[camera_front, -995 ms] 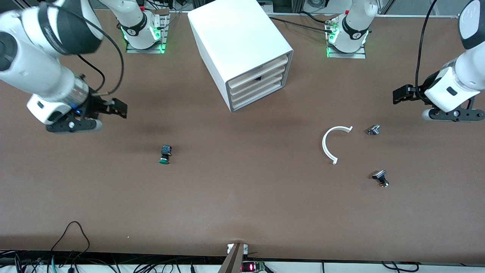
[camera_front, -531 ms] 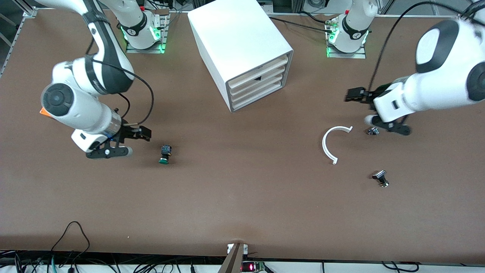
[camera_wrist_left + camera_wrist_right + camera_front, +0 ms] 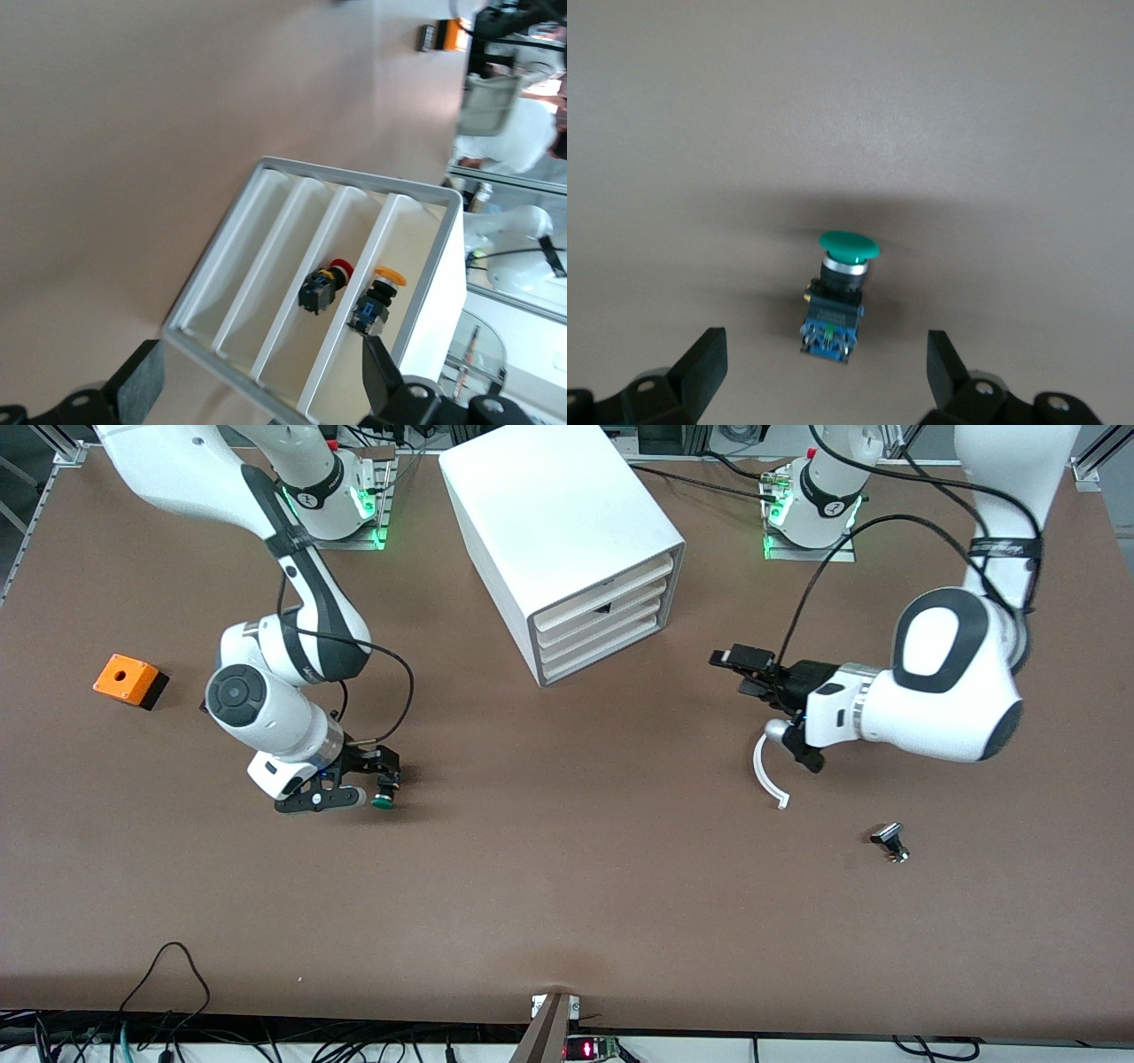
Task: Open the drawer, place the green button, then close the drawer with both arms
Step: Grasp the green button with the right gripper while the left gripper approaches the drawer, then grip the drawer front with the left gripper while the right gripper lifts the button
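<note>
Right claw: spread wide, low over the button.
Left claw: gaped wide, at the cabinet's four o'clock.

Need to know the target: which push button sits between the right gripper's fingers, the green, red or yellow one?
The green-capped button, lying on the bare table between the open right gripper; the red-capped button and yellow-capped button sit inside the cabinet.

An orange box with a round hole in its top and a black base sits at the left edge of the front view, on the brown table. A curved white plastic strip lies right of centre, its upper part hidden. Lower right of it lies a small silver-and-black knob. Black cables trail along the bottom edge.
</note>
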Controlling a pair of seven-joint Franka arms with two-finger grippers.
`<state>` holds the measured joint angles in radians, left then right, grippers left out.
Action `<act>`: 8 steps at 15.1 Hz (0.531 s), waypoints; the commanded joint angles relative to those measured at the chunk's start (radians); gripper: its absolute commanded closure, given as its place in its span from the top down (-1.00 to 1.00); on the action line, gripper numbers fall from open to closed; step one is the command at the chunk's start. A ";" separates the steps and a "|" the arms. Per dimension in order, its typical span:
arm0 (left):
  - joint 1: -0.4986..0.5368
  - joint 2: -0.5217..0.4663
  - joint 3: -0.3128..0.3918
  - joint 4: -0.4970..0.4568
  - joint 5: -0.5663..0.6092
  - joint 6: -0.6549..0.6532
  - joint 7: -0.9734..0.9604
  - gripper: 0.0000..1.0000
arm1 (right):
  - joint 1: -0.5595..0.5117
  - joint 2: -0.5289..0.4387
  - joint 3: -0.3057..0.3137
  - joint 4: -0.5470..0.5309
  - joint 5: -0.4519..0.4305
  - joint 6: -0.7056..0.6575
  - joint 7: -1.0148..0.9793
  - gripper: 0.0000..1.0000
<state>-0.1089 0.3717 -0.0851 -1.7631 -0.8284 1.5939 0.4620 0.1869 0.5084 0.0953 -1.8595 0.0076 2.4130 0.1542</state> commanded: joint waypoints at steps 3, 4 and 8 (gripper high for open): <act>0.000 -0.011 -0.042 -0.206 -0.164 0.119 0.254 0.91 | 0.012 0.058 -0.002 -0.061 0.009 0.153 -0.005 1.00; -0.001 0.002 -0.044 -0.228 -0.202 0.132 0.300 0.91 | 0.014 0.067 0.000 -0.069 0.009 0.178 -0.004 1.00; -0.003 0.074 -0.079 -0.311 -0.365 0.158 0.498 0.91 | 0.020 0.081 -0.002 -0.073 0.009 0.186 0.007 0.65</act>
<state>-0.1139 0.4116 -0.1381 -2.0259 -1.1008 1.7257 0.8428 0.1988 0.5996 0.0953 -1.9189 0.0076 2.5847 0.1543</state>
